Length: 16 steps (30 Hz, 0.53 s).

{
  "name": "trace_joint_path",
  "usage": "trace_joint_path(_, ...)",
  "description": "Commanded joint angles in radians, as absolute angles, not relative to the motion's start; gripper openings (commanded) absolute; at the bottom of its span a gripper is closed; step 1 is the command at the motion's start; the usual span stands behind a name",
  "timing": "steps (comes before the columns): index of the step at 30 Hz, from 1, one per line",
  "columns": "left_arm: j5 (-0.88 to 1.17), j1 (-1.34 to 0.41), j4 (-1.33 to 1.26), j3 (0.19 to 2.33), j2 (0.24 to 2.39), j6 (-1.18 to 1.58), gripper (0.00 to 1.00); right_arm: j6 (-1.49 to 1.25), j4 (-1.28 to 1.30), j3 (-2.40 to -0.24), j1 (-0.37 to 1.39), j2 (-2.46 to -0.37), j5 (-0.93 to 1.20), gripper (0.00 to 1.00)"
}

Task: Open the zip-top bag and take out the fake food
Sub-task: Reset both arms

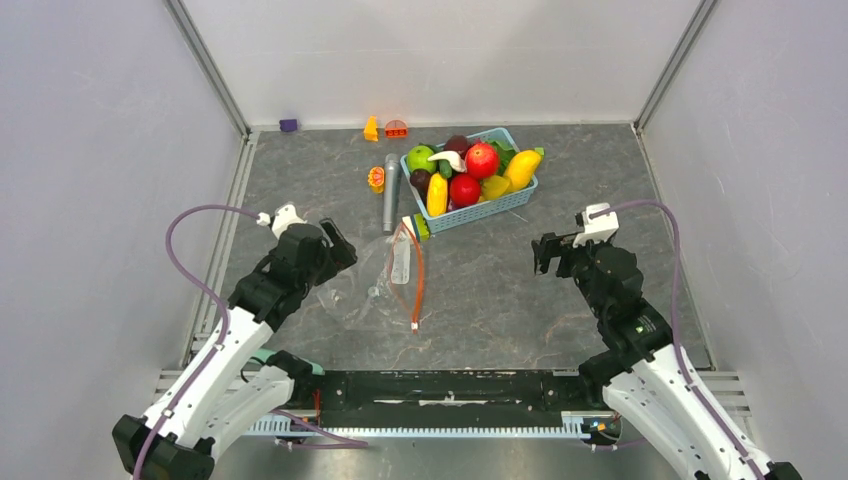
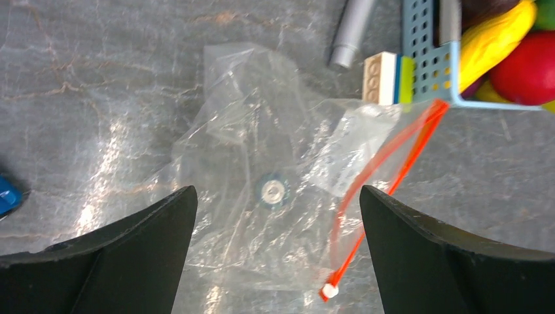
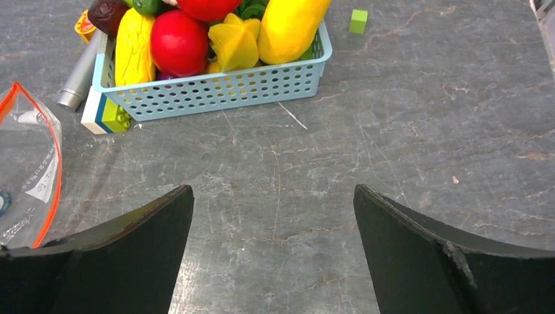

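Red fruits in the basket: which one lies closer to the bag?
The red one against the basket's near wall, beside the long yellow piece. The other red fruit sits farther back.

Nothing readable shows on any object or on the counter: no words, brands, numbers or signs. The clear zip-top bag (image 2: pixel 262 150) carries a white label patch (image 2: pixel 341 157) near its orange-red zip strip (image 1: pixel 421 280), but any print on it is too faint to read. A small round blue-and-white disc (image 2: pixel 273 190) on the bag shows no legible marking either.
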<state>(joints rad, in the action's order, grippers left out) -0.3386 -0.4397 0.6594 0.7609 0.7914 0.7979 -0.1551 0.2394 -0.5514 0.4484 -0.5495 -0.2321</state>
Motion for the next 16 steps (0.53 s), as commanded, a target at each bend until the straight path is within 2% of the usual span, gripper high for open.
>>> trace_joint_path(1, -0.345, -0.436, 0.686, 0.73, 0.776, 0.784, 1.0, -0.177, 0.157, -0.538, 0.445, -0.563, -0.225, 0.98)
trace_joint_path(16, -0.399, -0.435, 0.715, 0.745, 0.784, 0.797, 1.0, -0.16, 0.198, -0.557, 0.444, -0.655, -0.237, 0.98)
